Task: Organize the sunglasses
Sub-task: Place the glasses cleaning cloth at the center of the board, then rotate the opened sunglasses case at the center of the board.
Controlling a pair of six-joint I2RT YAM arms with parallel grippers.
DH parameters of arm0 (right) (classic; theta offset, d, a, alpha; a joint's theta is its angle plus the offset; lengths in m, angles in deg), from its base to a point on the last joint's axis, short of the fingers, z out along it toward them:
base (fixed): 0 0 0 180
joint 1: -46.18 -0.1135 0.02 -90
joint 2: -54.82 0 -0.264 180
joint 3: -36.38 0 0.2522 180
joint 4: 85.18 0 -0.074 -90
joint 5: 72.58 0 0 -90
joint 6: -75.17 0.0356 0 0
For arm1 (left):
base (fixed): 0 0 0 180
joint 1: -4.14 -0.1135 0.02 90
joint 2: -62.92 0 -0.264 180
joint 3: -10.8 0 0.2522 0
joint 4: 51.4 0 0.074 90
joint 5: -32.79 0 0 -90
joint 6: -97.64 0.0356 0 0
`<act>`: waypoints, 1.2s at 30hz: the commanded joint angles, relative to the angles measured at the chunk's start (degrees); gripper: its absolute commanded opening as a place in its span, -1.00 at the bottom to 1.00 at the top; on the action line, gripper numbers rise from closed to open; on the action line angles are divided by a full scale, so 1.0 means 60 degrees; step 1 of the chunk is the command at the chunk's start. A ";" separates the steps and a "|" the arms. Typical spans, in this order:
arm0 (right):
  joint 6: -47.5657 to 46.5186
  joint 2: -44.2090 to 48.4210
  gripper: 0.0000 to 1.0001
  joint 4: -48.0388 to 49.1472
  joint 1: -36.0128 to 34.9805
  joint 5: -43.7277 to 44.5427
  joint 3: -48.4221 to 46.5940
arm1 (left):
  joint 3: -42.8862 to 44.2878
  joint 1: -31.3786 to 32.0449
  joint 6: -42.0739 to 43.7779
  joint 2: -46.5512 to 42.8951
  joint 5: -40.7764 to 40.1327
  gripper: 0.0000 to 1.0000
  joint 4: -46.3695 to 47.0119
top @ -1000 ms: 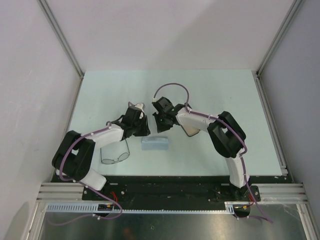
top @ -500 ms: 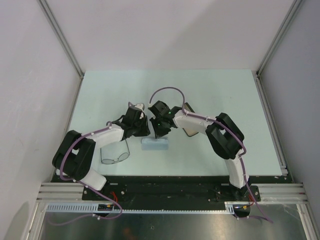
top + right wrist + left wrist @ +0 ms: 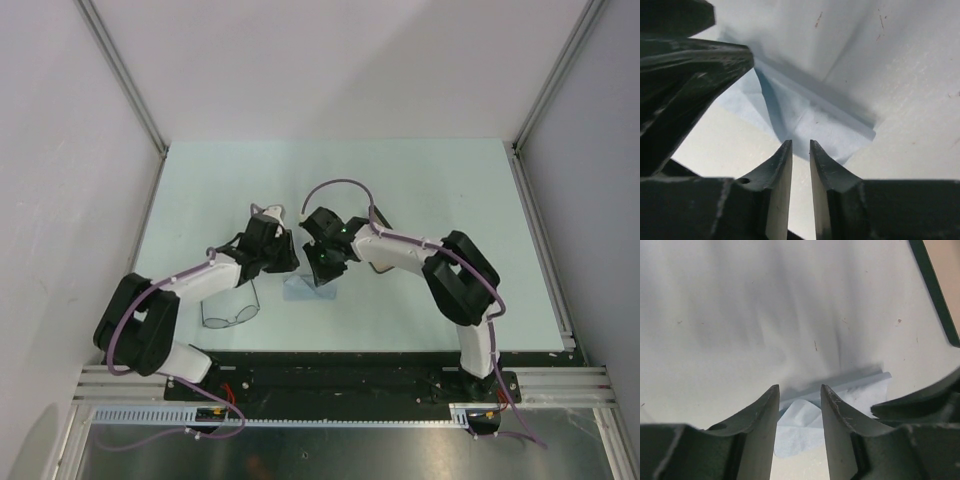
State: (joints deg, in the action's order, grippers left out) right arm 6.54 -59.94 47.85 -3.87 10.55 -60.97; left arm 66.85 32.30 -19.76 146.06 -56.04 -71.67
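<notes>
The sunglasses, thin dark wire frames with clear lenses, lie on the table under my left forearm, near the front left. Neither gripper touches them, and they are out of both wrist views. My left gripper is open, its tips straddling a raised fold at the left end of the pale blue cloth. My right gripper hangs over the cloth from the right, its jaws only a narrow gap apart at the cloth's near edge, nothing between them. The black case is hidden.
The two grippers are close together over the cloth; the left gripper's finger fills the left of the right wrist view. Metal rails edge the pale green table. White walls stand at the back and sides.
My right gripper has swung toward the front, over the cloth. My left gripper has hardly moved. The cloth now looks rumpled. The sunglasses have not moved.
</notes>
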 commanded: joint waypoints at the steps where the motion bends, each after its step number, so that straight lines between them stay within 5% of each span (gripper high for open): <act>1: 0.0276 0.1180 -0.43 -0.0002 -0.0053 0.0338 0.0060 | -0.0206 0.0052 -0.0224 -0.0569 -0.0165 -0.09 0.0249; 17: 0.0131 0.0498 0.04 0.0687 0.2260 0.2566 -0.0685 | -0.0499 -0.0050 -0.0282 -0.1301 -0.0427 0.02 0.0029; 22: -0.0235 -0.0720 0.03 0.0234 0.2452 0.3049 -0.2207 | -0.0514 -0.0109 -0.0297 -0.1214 -0.0385 0.02 0.0000; 31: -0.0148 -0.1469 0.02 0.0276 0.2627 0.3168 -0.2577 | -0.0499 -0.0182 -0.0253 -0.1126 -0.0327 0.03 -0.0029; 36: -0.0454 -0.1659 -0.22 0.0408 0.2584 0.2773 -0.2533 | -0.0528 -0.0197 -0.0253 -0.1140 -0.0327 0.04 -0.0030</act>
State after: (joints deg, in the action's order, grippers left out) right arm 5.69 -68.66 49.44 11.59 27.60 -73.63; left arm 63.90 31.58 -20.83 140.05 -57.27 -72.19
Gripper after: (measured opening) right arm 0.452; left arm 0.515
